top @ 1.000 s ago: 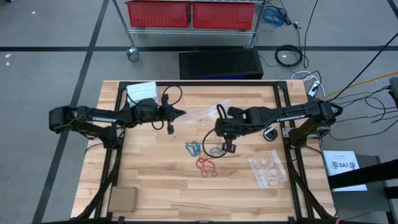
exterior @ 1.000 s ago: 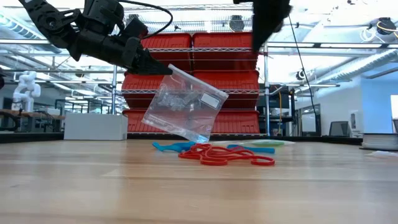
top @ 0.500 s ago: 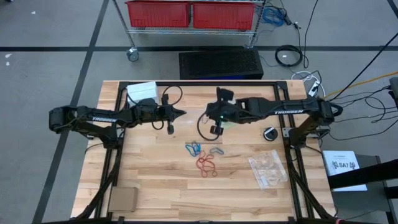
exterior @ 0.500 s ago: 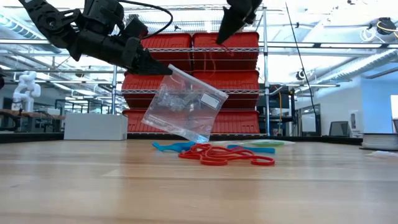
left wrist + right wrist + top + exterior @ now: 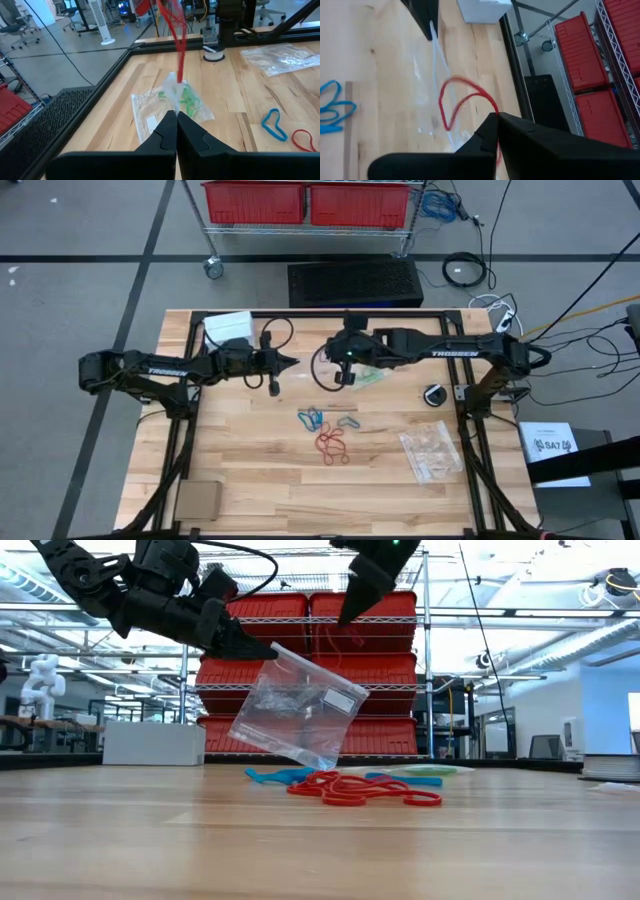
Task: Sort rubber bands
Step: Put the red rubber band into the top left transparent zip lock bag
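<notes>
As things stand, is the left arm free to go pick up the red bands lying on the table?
Probably not: the left gripper is shut on the clear bag, holding it up. The path to the red bands looks unobstructed, but it would have to let go of the bag first.

The right gripper is pinching a red rubber band between closed fingers, the loop dangling over the wooden table. A clear plastic bag is hanging beneath another dark gripper tip. Blue rubber bands are lying on the wood. Red bins are sitting on a wire rack beyond the table.
</notes>
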